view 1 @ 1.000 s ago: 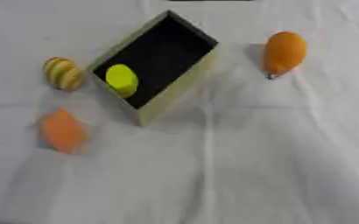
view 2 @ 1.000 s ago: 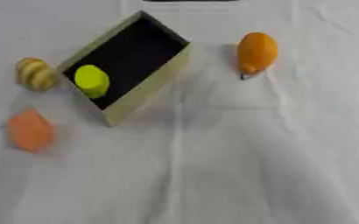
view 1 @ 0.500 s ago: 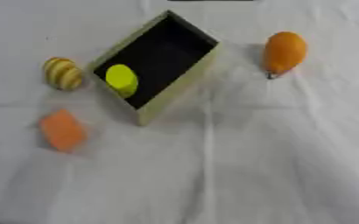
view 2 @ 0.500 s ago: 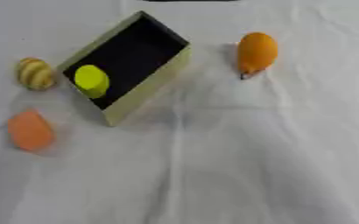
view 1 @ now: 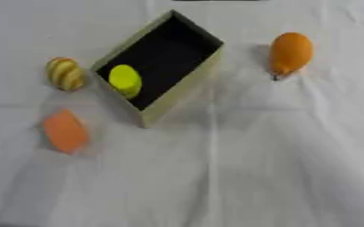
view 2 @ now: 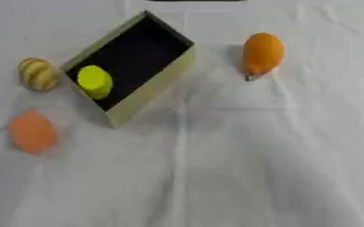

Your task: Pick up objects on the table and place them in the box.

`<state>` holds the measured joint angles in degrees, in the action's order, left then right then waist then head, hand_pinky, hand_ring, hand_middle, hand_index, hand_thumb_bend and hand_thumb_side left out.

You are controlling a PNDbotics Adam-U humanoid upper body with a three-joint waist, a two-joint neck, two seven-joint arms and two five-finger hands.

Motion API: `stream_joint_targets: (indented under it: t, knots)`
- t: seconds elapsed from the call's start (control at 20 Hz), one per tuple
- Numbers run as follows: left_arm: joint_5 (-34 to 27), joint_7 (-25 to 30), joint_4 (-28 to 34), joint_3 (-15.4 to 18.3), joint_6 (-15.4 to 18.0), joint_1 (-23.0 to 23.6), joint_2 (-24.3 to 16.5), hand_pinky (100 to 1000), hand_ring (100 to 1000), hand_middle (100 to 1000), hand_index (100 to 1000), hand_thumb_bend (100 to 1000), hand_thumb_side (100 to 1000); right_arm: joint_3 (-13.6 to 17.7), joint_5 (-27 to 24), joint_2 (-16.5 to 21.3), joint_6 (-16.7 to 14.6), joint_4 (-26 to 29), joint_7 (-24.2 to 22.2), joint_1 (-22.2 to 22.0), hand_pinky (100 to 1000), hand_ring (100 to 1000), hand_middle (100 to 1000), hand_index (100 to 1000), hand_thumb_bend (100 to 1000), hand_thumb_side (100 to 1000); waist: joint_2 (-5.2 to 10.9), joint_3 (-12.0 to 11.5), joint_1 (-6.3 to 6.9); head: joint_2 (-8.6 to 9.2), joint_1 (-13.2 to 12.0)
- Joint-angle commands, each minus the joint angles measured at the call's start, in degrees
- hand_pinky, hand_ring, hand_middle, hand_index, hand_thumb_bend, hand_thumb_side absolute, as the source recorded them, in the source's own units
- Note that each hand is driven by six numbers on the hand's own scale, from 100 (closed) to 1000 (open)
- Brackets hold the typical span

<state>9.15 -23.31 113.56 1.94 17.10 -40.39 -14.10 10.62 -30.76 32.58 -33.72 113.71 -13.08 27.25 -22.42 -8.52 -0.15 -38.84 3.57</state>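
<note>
Tan cardboard box [view 1: 181, 91], black-lined: holds yellow rounded object [view 1: 125, 80]. Between picks; neither robot hand visible, state unknown. Next: grasp orange fruit-shaped object [view 1: 290, 52], striped yellow object [view 1: 65, 73] or orange angular object [view 1: 65, 131].

Your view is filled by the bench [view 1: 239, 177], covered edge to edge with a white cloth [view 2: 239, 168]. The cloth is wrinkled: you can see one long crease running top to bottom near the middle and a fainter fold crossing it. Light is soft and even, shadows short and pale. A dark strip [view 1: 216, 0] shows at the far edge; what it is cannot be told.
</note>
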Motion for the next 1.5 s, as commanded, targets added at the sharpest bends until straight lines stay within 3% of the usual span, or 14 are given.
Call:
stream_joint_targets:
  t: [0.05,0.2,0.35,0.65,0.9,1.2,1.5]
  knots:
    - [0.0,-0.1,1.0,0.2,0.0,-1.1,-0.8,691,717,729,880,524,528,1.2,1.2,2.6,0.8,0.9,0.8,0.4,908,902,648,827,100,538,1.01,-0.1,-0.12,0.55,-0.6]
    - [0.2,-0.2,1.0,0.3,0.0,-0.9,-1.5,691,717,729,880,524,527,1.9,4.8,6.6,0.1,0.9,2.1,-1.1,895,909,651,833,100,531,1.13,0.2,-0.64,0.27,-1.1]
    - [0.4,-0.2,1.0,0.3,-0.1,-0.8,-2.2,691,717,729,879,525,526,2.1,10.7,13.0,-2.8,0.9,4.0,-3.7,876,914,668,844,100,537,1.26,0.6,-1.24,-0.2,-1.5]
    - [0.9,-0.3,1.0,0.4,-0.6,0.0,-3.8,689,717,728,879,520,532,1.5,28.8,27.5,-6.2,0.9,9.2,-9.7,835,915,748,880,100,610,1.35,1.8,-2.21,-0.65,-2.6]
    - [1.1,-0.5,1.0,0.4,-0.8,0.5,-4.9,689,717,728,879,519,534,-0.2,42.8,34.9,-6.7,-1.6,13.0,-10.9,820,914,804,905,138,625,1.37,2.5,-2.76,-0.47,-2.7]
    - [1.3,-0.5,1.0,0.3,-0.9,0.6,-5.4,690,723,731,879,521,533,-4.8,55.5,38.7,-12.7,-10.6,13.8,-8.7,826,930,869,928,258,572,1.46,2.5,-3.29,-0.48,-1.5]
    - [1.3,-0.4,1.0,0.1,-1.0,0.8,-5.5,689,721,729,879,519,535,-8.7,62.8,39.5,-16.3,-17.2,13.9,-6.7,829,935,888,935,294,545,1.51,2.2,-3.5,-0.34,-1.1]
